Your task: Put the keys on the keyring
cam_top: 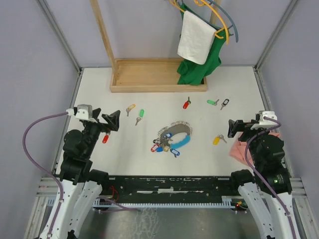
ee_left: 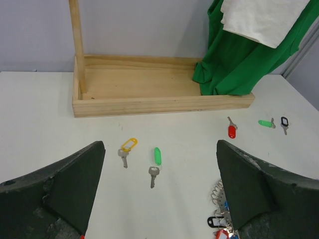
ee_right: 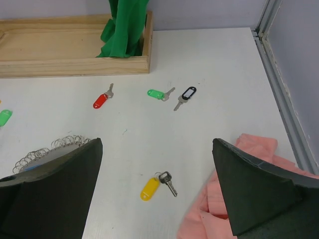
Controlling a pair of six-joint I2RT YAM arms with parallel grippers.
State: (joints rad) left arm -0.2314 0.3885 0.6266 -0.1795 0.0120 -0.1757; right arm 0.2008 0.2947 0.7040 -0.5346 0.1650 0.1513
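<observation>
Seven loose keys (cam_top: 187,103) lie around the keyring (cam_top: 182,142), tags unreadably small.

White worktop (cam_top: 149,102) fills the middle, matte and evenly lit, with only soft shadows. Pale grey-lilac walls close it in on three sides: back wall (cam_top: 144,25), left panel (cam_top: 30,74), right panel (cam_top: 299,79). Slim metal frame posts (cam_top: 59,35) run up the two far corners. At the far edge a shallow wooden tray base (cam_top: 149,74) sits against the back wall, with a wooden upright (cam_top: 103,35) rising from its left end. Over its right end hang a green garment (cam_top: 199,69) and a white cloth (cam_top: 195,37), on coloured hangers (cam_top: 223,31). A pink cloth (cam_top: 238,149) lies crumpled at the worktop's right edge. A black rail (cam_top: 169,181) runs along the near edge, with a dull grey surface (cam_top: 164,224) lower down.
</observation>
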